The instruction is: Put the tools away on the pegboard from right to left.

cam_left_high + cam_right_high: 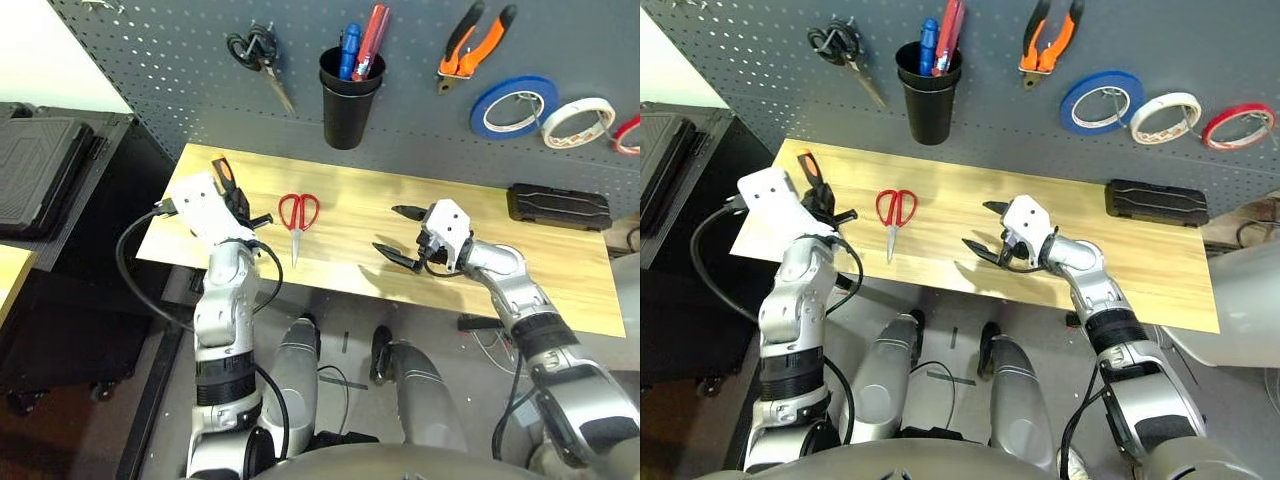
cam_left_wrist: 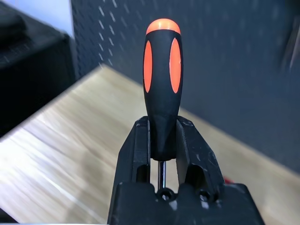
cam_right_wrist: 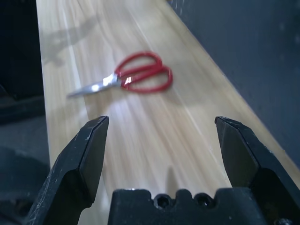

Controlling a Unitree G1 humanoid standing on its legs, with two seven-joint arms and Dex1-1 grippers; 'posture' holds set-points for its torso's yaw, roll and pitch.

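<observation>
Screwdriver step in hand: the screwdriver (image 2: pixel 162 89) is pinched at the lower end of its handle between the left gripper (image 2: pixel 162 140) fingers, the bare shaft running back between them toward the wrist and the orange-capped end standing out past the fingertips, lifted clear of the tabletop (image 1: pixel 350 215). Pliers (image 1: pixel 474 42) and whitish tape (image 1: pixel 578 121) are already hung on the pegboard (image 1: pixel 180 70), so two of the four tools are judged done, right to left; the screwdriver is judged next, the red scissors (image 1: pixel 297 218) last. The scissors lie flat on the tabletop between the two grippers, just beside the left fingers' inner side and well ahead of the right gripper (image 1: pixel 402 235), whose fingers are spread wide and hold nothing, the scissors lining up in the gap beyond the fingertips in the right wrist view. The black cup (image 1: pixel 350 100) on the pegboard, already holding blue and red tools, sits well beyond and off to the side of the left fingertips; it is judged the likely slot. Next move calls for the handle to be carried up and over to the cup, the screwdriver tipped shaft-down above the rim, then the pinch released. Since the shaft points back at the wrist, a wrist turn or regrasp is probably needed. Black scissors (image 1: pixel 258 55) and blue tape (image 1: pixel 512 105) on the pegboard are not to be touched.
</observation>
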